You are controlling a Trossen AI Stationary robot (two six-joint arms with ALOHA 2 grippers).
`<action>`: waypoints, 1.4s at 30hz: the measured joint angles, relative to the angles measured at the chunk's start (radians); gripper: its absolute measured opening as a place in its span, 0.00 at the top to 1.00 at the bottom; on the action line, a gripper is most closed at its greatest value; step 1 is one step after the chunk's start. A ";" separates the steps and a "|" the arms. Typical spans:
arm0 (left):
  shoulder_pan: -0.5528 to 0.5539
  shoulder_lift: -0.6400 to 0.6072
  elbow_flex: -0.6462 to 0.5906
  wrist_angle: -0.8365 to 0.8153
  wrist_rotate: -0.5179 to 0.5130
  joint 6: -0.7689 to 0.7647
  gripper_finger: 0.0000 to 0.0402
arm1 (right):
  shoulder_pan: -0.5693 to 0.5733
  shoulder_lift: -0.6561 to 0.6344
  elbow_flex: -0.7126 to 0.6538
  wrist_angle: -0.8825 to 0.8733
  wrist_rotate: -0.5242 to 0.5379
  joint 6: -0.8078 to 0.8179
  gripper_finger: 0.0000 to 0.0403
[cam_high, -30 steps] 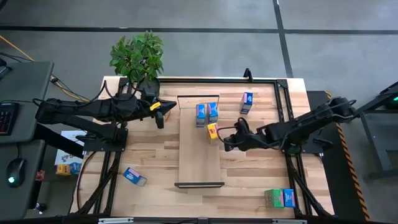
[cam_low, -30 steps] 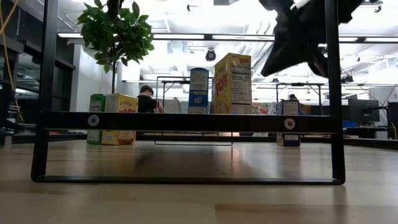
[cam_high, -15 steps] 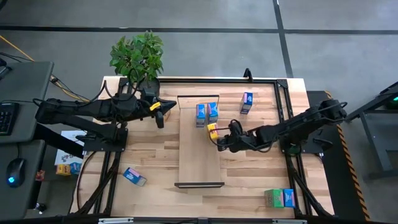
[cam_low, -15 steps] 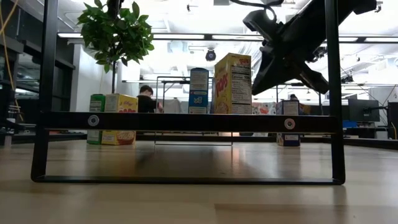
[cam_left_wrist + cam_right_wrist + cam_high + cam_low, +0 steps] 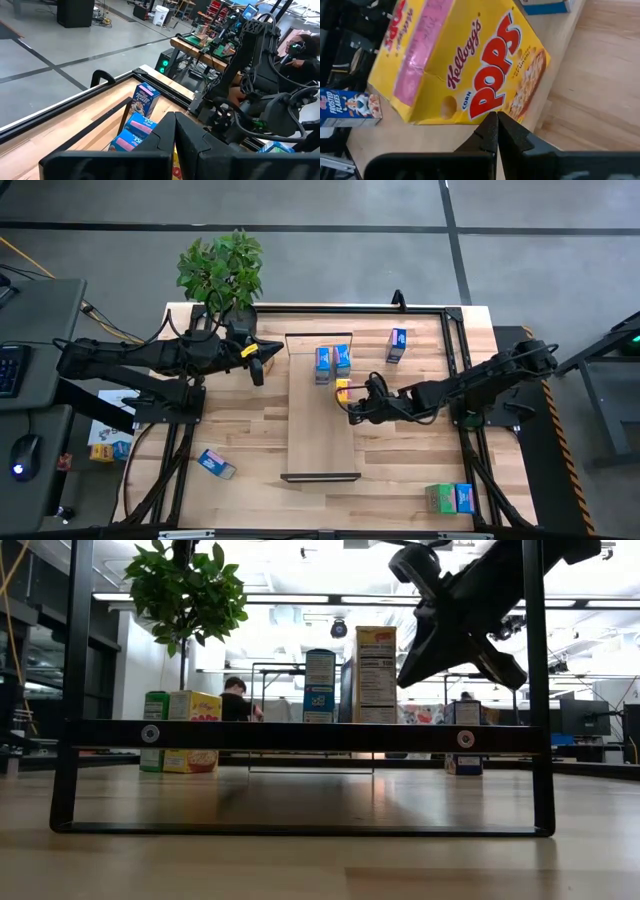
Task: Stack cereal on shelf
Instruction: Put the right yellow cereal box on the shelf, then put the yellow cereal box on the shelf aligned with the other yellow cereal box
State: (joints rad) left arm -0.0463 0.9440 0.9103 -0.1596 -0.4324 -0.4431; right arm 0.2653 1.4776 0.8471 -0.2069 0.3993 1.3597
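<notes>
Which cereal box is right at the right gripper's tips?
The yellow Corn Pops box on the shelf, just ahead of the shut right gripper. The two blue boxes stand farther along the board.

A leafy potted plant (image 5: 221,270) is standing at the table's (image 5: 250,430) far corner, just beyond the left gripper and well apart from the right one. A computer mouse (image 5: 27,452) is lying on a grey desk (image 5: 30,310) off the table, behind the left arm. A person (image 5: 236,698) is sitting in the room beyond the table.
</notes>
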 joint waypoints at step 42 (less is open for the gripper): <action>0.000 -0.102 0.000 -0.051 -0.001 0.010 1.00 | -0.326 -0.594 0.000 -0.025 -0.065 -0.628 0.47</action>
State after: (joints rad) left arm -0.0467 0.8421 0.9104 -0.2106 -0.4335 -0.4332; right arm -0.0603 0.8840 0.8471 -0.2321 0.3339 0.7317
